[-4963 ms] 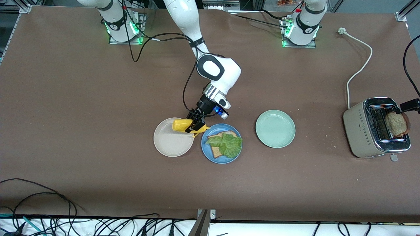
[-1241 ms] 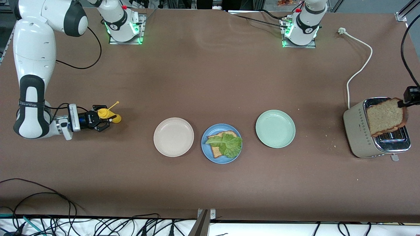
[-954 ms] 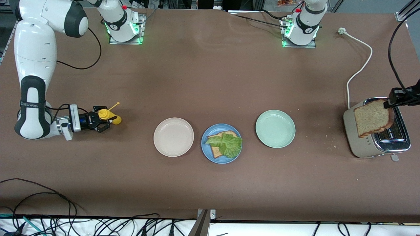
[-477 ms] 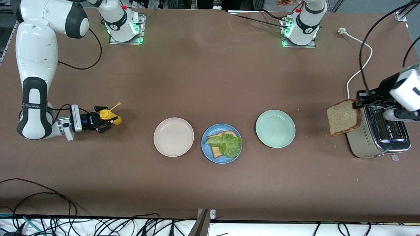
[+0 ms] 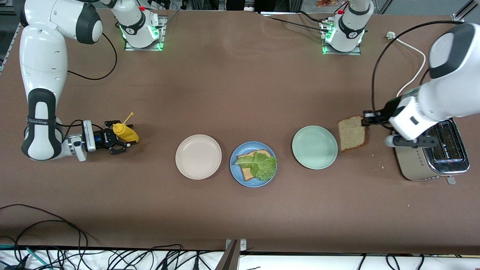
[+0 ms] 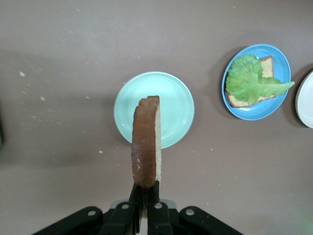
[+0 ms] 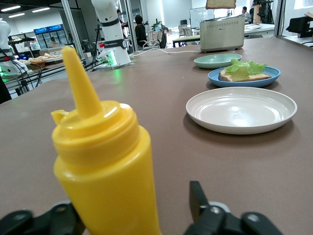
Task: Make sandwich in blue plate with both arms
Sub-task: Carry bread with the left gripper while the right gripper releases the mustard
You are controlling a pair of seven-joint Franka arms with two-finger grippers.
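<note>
The blue plate [image 5: 236, 173] holds one bread slice [image 5: 247, 173] with a green lettuce leaf [image 5: 258, 165] on top. My left gripper [image 5: 365, 120] is shut on a second bread slice [image 5: 351, 133], which hangs on edge over the table between the pale green plate [image 5: 314, 147] and the toaster [image 5: 431, 150]. In the left wrist view the held slice [image 6: 145, 147] sits in the gripper [image 6: 146, 190] above the green plate [image 6: 176, 105], and the blue plate [image 6: 254, 116] lies to one side. My right gripper [image 5: 119, 137] is open around a yellow squeeze bottle [image 5: 126, 132] at the right arm's end.
A beige-white plate [image 5: 198, 156] lies beside the blue plate, toward the right arm's end. The toaster's white cord [image 5: 410, 78] runs toward the left arm's base. The right wrist view shows the bottle [image 7: 105, 166] close up, then the beige plate [image 7: 242, 110].
My left gripper lifted the bread slice out of the toaster and carried it toward the pale green plate. My right arm took the yellow bottle to its end of the table and stays there.
</note>
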